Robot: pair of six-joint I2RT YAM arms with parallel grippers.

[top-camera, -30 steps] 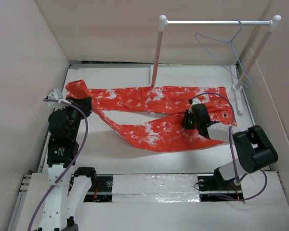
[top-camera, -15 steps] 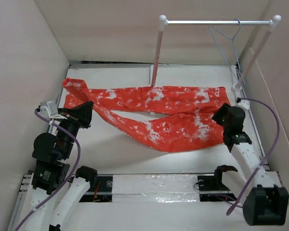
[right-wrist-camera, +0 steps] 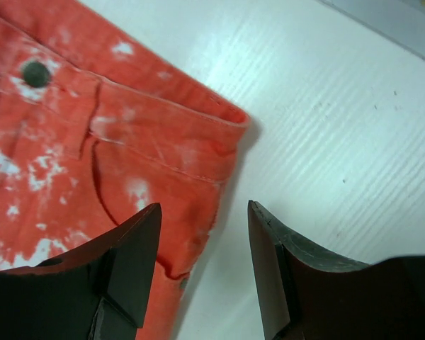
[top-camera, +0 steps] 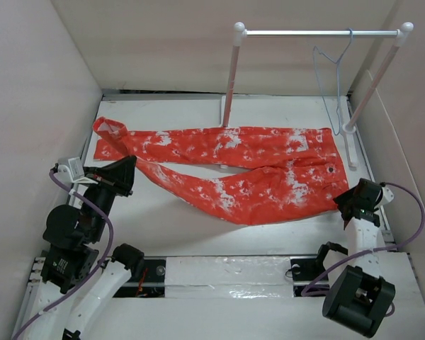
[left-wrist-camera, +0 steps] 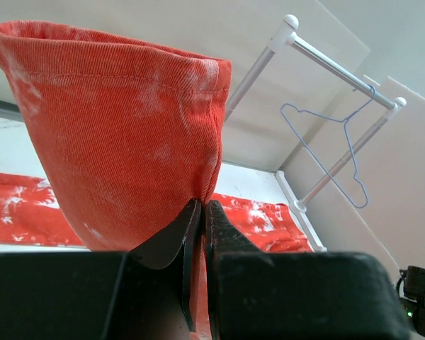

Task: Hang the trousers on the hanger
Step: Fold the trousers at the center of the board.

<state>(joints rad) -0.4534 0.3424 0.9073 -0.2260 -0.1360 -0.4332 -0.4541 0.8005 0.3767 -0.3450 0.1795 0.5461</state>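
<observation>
Item: left gripper point(top-camera: 125, 172), both fingers pressed together on a cuff of the trousers point(top-camera: 248, 170); the left wrist view shows the cuff hem point(left-wrist-camera: 127, 134) standing above the closed fingertips, cloth pinched between them. Item: right gripper point(top-camera: 352, 205), jaws spread wide and holding nothing; the right wrist view places it over the waistband corner point(right-wrist-camera: 198, 134) near the button point(right-wrist-camera: 36, 73), with one finger point(right-wrist-camera: 131, 248) over the cloth and the other over the bare white table point(right-wrist-camera: 326, 127); whether it touches the cloth cannot be told. Item: trousers, red-orange with white blotches, lying spread on the table point(top-camera: 163, 219), waistband to the right, both legs running left, the far leg flat. Item: hanger point(top-camera: 331, 81), thin blue-grey wire, hooked on the metal crossbar of the white rail stand point(top-camera: 230, 78) near its right pole, well apart from the trousers.
</observation>
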